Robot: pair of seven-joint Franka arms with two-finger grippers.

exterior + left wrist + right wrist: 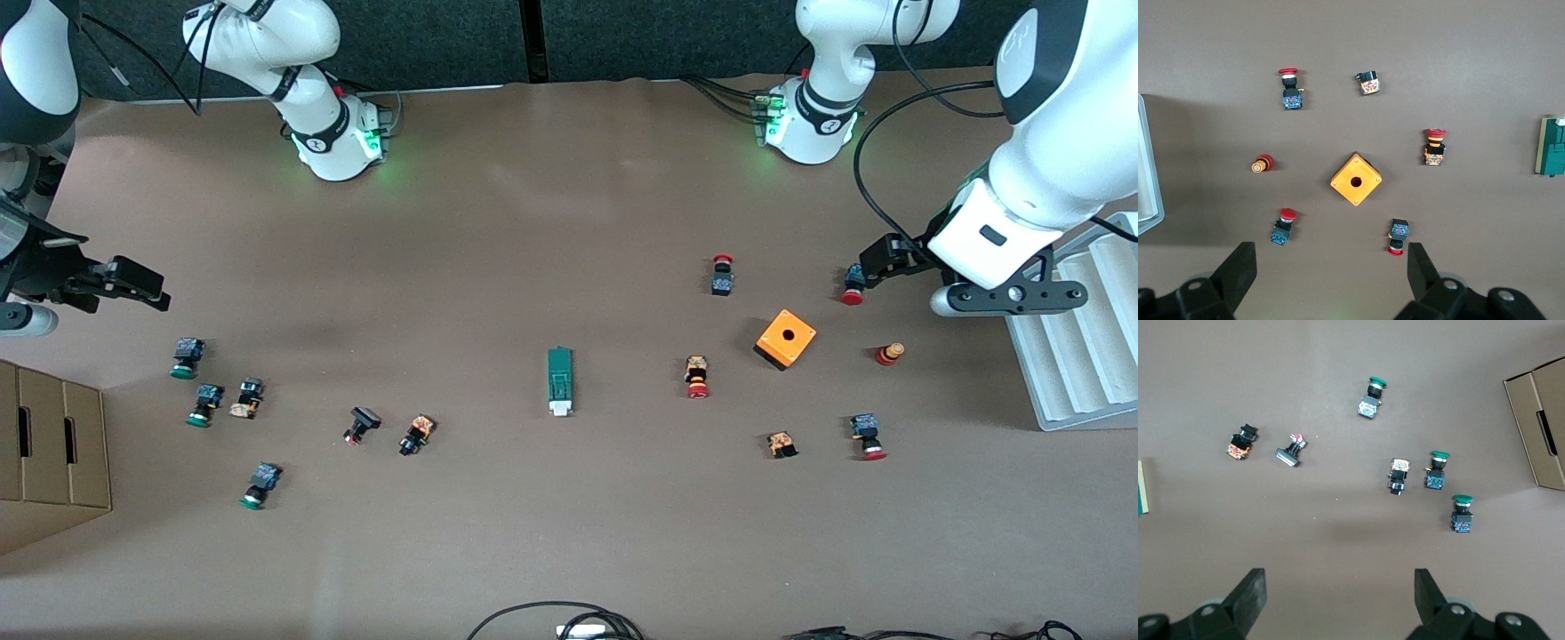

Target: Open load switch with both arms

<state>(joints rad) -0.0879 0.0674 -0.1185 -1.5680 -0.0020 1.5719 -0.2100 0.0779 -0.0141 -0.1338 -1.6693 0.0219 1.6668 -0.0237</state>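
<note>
The load switch (560,380), a narrow dark-green block with a white end piece, lies flat in the middle of the table with nothing touching it. It shows only at the edge of the left wrist view (1551,147) and the right wrist view (1141,487). My left gripper (876,262) hangs open and empty over the table at the left arm's end, above a red-capped button (853,286); its black fingers (1241,267) stand wide apart. My right gripper (133,284) hangs open and empty over bare table at the right arm's end, its fingers (1251,590) spread wide.
An orange cube with a hole (786,339) and several red-capped push buttons (698,377) lie toward the left arm's end. Several green-capped buttons (187,358) lie toward the right arm's end beside a cardboard box (53,444). A white ribbed tray (1076,338) sits by the left arm.
</note>
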